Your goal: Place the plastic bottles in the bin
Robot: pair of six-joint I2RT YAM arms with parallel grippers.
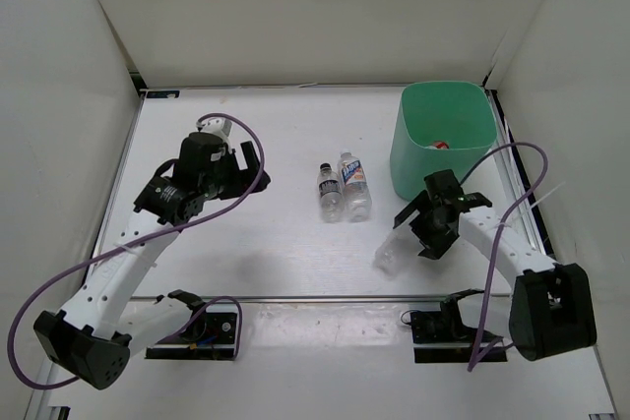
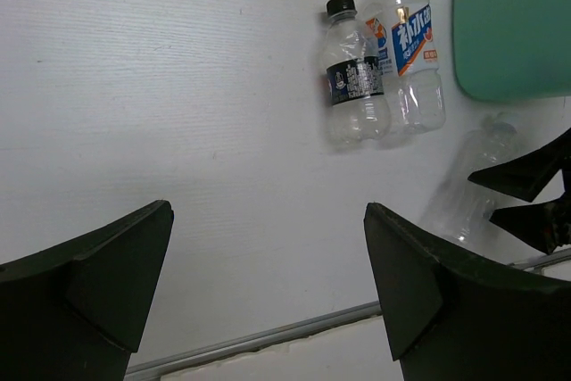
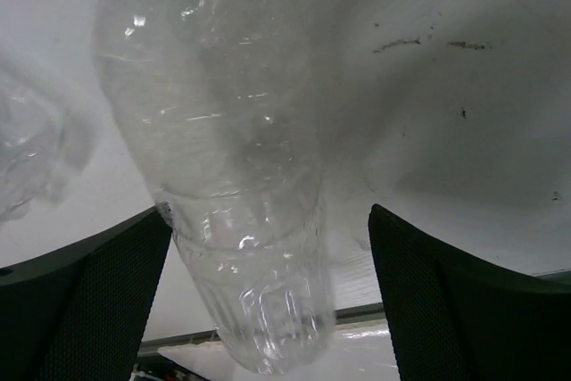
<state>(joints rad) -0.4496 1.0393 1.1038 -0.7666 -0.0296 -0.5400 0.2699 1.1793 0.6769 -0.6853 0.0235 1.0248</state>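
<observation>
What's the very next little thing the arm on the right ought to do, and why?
Probably close the right gripper on the plain bottle. Its fingers are open, one on each side of that bottle, which lies on the table near the bin. Nothing is gripped yet. How low the fingers sit is hard to tell, so it may need to drop a little first.

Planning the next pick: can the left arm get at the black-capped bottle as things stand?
Probably yes: the left gripper is open, and only bare table lies between it and the black-capped bottle, though the blue-white bottle lies against its far side.
</observation>
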